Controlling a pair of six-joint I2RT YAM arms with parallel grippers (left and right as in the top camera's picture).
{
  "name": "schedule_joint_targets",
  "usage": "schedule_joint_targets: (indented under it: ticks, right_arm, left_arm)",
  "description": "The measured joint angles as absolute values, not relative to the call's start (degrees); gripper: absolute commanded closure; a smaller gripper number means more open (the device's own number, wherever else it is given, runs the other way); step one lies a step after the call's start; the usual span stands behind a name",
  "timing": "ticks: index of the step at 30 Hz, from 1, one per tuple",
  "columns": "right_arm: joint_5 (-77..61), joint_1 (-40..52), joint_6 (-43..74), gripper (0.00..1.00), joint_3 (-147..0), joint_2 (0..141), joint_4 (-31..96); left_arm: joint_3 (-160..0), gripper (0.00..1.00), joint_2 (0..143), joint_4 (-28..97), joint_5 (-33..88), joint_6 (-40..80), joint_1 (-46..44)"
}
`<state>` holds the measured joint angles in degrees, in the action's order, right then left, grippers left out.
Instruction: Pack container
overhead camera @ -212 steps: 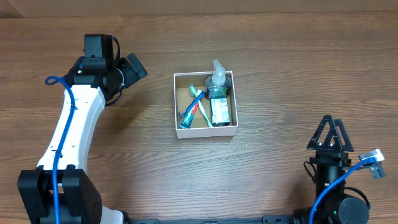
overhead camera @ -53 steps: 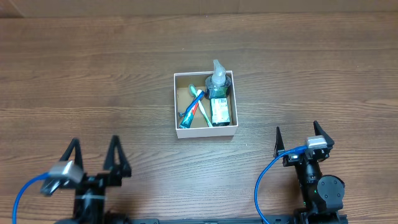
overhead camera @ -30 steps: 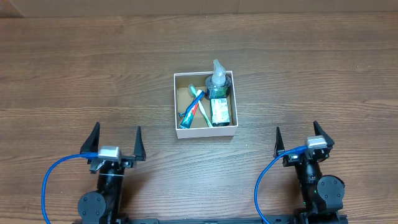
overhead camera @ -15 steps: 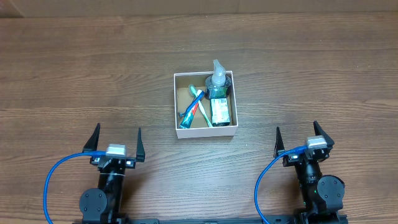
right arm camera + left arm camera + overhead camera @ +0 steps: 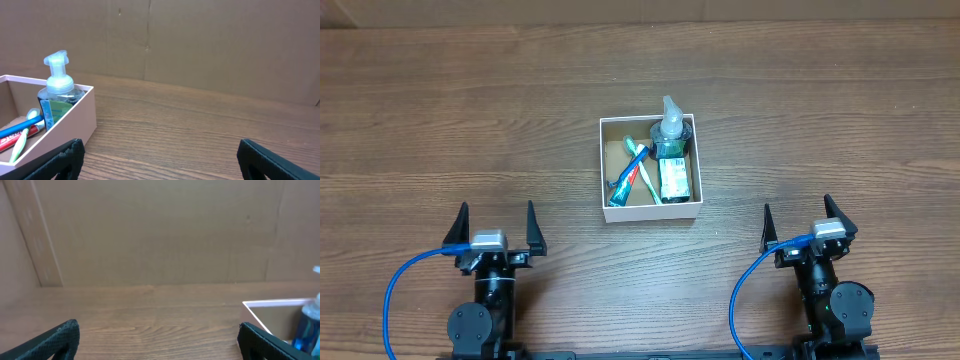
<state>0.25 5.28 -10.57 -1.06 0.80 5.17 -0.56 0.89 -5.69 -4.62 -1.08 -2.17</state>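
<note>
The container (image 5: 605,172) is a white-walled square box with a brown floor in the middle of the table. It holds a clear pump bottle (image 5: 669,130) with a green label, a blue toothbrush (image 5: 631,168), a green one and a red-and-white tube. My left gripper (image 5: 494,221) is open and empty at the front left, well short of the box. My right gripper (image 5: 797,214) is open and empty at the front right. The box corner (image 5: 280,305) shows at the right of the left wrist view. The box (image 5: 75,117) and bottle (image 5: 59,92) show at the left of the right wrist view.
A brown cardboard wall (image 5: 160,230) stands along the far edge of the wooden table (image 5: 820,110).
Over the earlier frames the left arm drew back from the far left to the front edge. In the last half second it shifted slightly left. The right arm has stayed still since settling at the front right.
</note>
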Motion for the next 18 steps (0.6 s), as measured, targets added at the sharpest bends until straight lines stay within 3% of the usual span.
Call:
schedule_joint_targets:
  ticks: [18]
  right_arm:
    - [0.3,5.3,-10.6,0.00,-1.1,0.8,5.2]
  left_arm:
    - [-0.6,0.00,0.9,-5.6,-6.2,4.4,-2.2]
